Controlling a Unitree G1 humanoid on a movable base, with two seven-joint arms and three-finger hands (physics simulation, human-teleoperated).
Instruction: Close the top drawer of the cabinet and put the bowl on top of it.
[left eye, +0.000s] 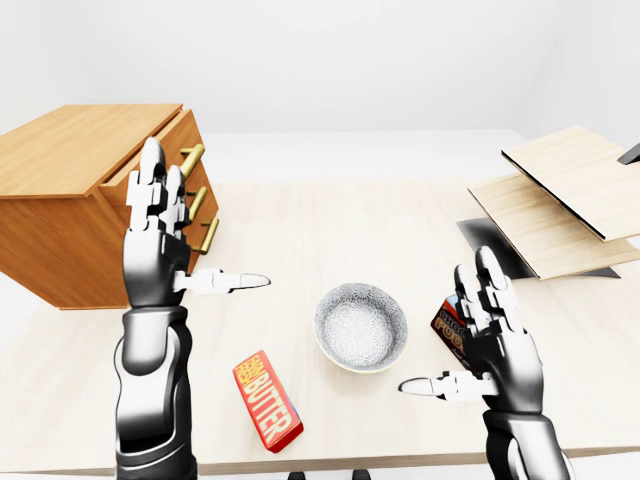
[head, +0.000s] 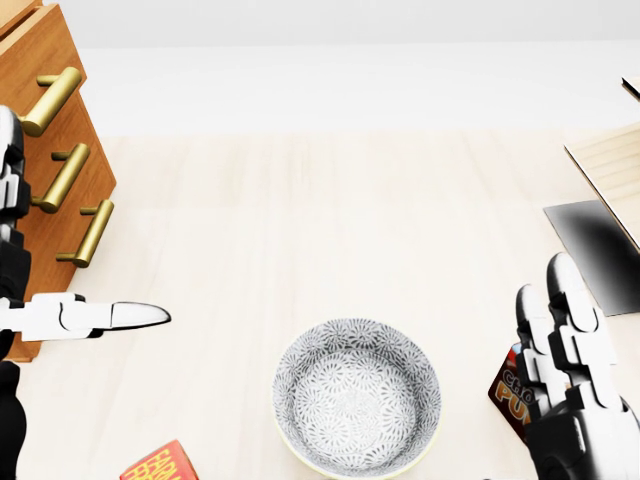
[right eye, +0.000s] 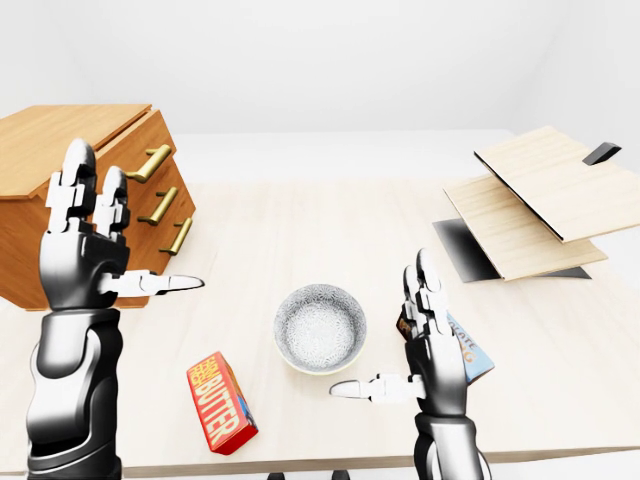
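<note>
Pale wooden tabletop (left eye: 300, 230) is filling the scene. Left hand (left eye: 158, 235), fingers spread and empty, is rising beside the cabinet (left eye: 70, 160) at upper left, whose top drawer (right eye: 135, 150) is jutting slightly; pushing it shut likely comes next. Right hand (left eye: 492, 335) is hovering open beside the bowl (left eye: 361, 326) at lower centre.

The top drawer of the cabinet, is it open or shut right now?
Open, slightly. In the left-eye view the top drawer juts out past the two drawer fronts below it, under the cabinet top.
</note>
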